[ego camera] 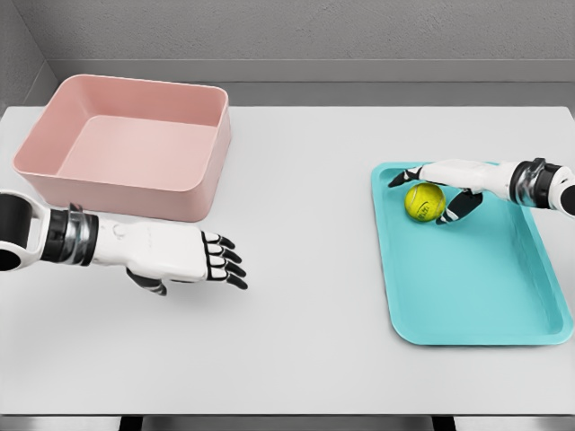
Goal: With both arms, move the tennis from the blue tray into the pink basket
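Early stage: tennis ball (425,201) in blue tray (467,269), right hand (449,184) curling around but not lifting, left hand (184,253) open, empty beside pink basket (126,144).

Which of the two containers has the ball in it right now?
The blue tray on the right holds the tennis ball, under the right hand. The pink basket at the far left holds nothing.
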Available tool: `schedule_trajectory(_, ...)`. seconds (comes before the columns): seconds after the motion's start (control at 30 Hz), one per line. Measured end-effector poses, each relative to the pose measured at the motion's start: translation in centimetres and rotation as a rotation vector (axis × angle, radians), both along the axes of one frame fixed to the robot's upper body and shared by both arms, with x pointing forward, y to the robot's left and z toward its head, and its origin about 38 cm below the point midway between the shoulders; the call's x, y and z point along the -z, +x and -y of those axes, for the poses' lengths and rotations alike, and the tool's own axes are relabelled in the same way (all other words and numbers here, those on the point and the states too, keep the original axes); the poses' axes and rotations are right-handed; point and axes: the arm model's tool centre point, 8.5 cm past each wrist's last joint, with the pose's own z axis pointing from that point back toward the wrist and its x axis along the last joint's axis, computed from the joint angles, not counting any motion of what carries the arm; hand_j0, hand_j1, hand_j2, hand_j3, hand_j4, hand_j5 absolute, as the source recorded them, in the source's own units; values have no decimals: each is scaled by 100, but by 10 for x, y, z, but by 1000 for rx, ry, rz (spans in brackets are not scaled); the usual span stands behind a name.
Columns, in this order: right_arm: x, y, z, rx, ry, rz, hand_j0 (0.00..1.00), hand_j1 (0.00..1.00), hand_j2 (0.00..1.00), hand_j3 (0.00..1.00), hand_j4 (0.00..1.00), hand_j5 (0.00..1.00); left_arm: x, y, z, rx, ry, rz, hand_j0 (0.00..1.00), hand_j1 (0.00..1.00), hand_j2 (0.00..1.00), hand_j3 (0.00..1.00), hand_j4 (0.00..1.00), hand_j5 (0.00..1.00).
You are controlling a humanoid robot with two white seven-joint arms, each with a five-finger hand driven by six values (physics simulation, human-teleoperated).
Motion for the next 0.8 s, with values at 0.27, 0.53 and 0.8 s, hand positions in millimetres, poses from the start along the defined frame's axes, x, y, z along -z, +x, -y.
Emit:
schedule_trajectory(0.27,3,-1,-1,-5,-2,-5,75,75,75,75,75,75,-9,5,-4,-12,2,28,100,100,100,100,100,100)
schedule_trajectory(0.53,8,-2,-4,-10,-4,-16,62,62,62,62,62,62,-10,5,-2,-9,0,29,100,100,100,100,100,100)
schedule_trajectory(0.8,2,-2,-3,-33,-4,-3,59,59,59,59,59,59,-12,6,-1,-8,-7,32,100,100,100,100,100,100)
